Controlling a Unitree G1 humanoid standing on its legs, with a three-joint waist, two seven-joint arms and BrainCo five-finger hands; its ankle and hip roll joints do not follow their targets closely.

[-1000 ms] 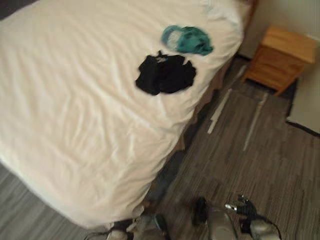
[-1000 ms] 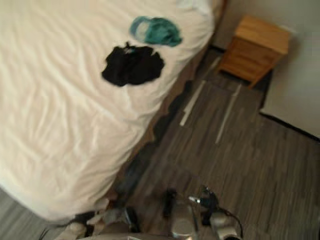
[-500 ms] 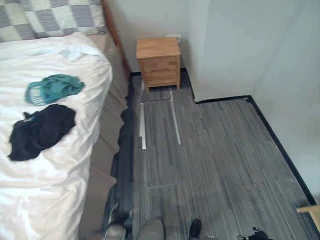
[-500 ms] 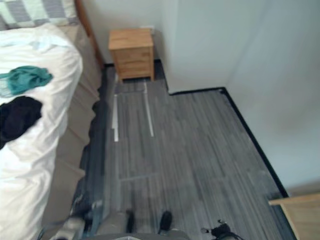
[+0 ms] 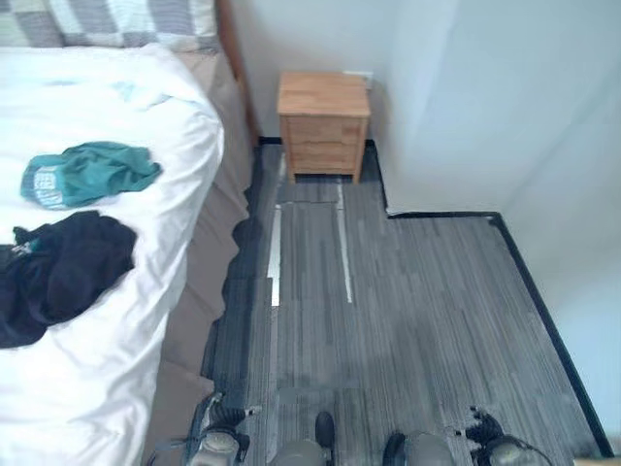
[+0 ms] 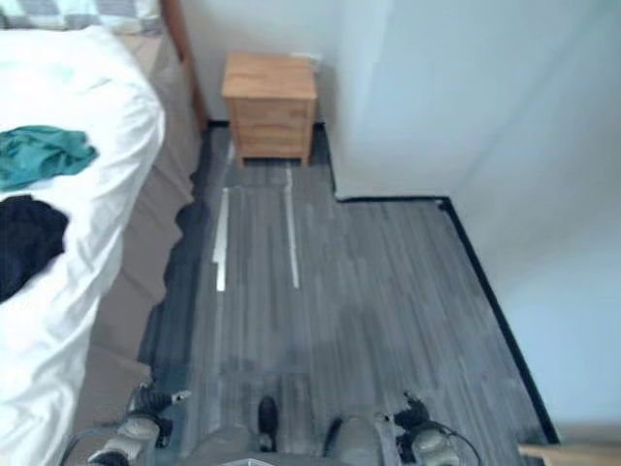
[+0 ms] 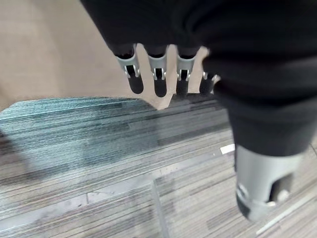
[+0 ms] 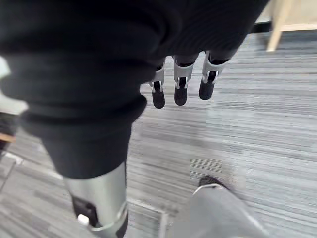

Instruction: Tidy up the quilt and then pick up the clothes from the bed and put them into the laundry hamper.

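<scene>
A white quilt (image 5: 146,320) covers the bed at the left. On it lie a teal garment (image 5: 89,173) and, nearer to me, a black garment (image 5: 56,277), both close to the bed's right edge. My left hand (image 7: 159,79) hangs low beside the bed's beige skirt (image 5: 209,277), fingers straight and holding nothing; it is also at the bottom of the left eye view (image 5: 221,442). My right hand (image 8: 181,82) hangs over the grey floor with straight, bare fingers, low on the right (image 5: 490,449). Both hands are well away from the clothes.
A wooden nightstand (image 5: 323,124) stands against the far wall by the bed's head. A checked pillow (image 5: 131,17) lies at the headboard. Grey plank floor (image 5: 408,311) runs to white walls on the right. A wooden furniture leg (image 8: 280,20) stands near my right hand.
The camera has swung right, so the bed has shifted to the picture's left and floor and walls have come in. The clothes lie as before. Both hands stay low.
</scene>
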